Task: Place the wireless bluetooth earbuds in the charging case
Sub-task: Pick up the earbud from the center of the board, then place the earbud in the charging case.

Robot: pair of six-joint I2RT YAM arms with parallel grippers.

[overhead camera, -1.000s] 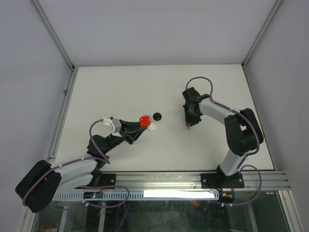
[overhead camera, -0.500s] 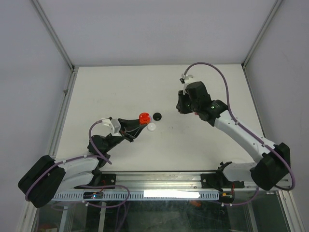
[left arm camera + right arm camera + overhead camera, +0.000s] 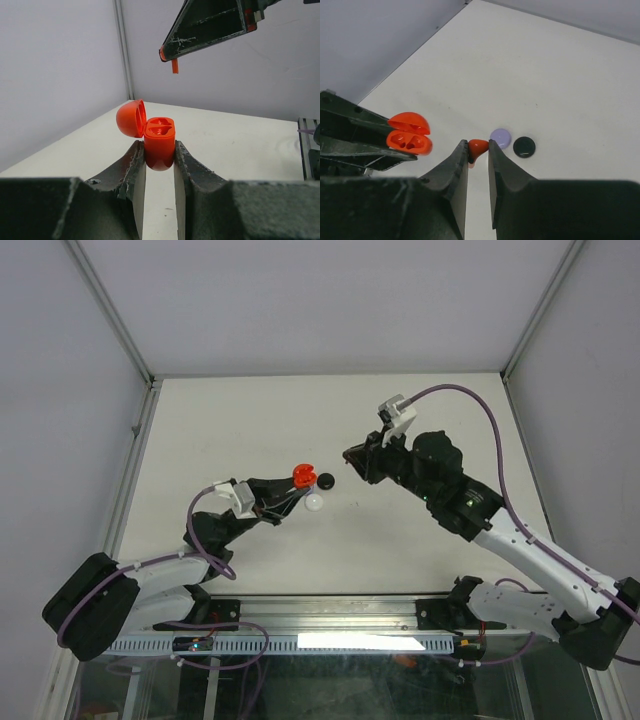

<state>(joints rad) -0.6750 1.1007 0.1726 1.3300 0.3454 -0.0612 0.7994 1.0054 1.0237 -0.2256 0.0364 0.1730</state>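
Over the middle of the surface [image 3: 430, 410], a little toward its left edge, my left hand [image 3: 159, 148] is clamped on the red charging case [image 3: 160, 131], with the lid tipped back and both wells showing. My right hand [image 3: 350, 454] hangs near it on the right-edge side, pinched on a red earbud [image 3: 478, 146] (stem pointing down). A black disc [image 3: 325, 480] and a pale disc [image 3: 315, 503] lie on the surface below. I judge this to be the approach before seating. Next I must line the stem over one well and lower it straight. Half a second ago my right hand stood nearer the right edge; it has swung in, and the case has lifted slightly.
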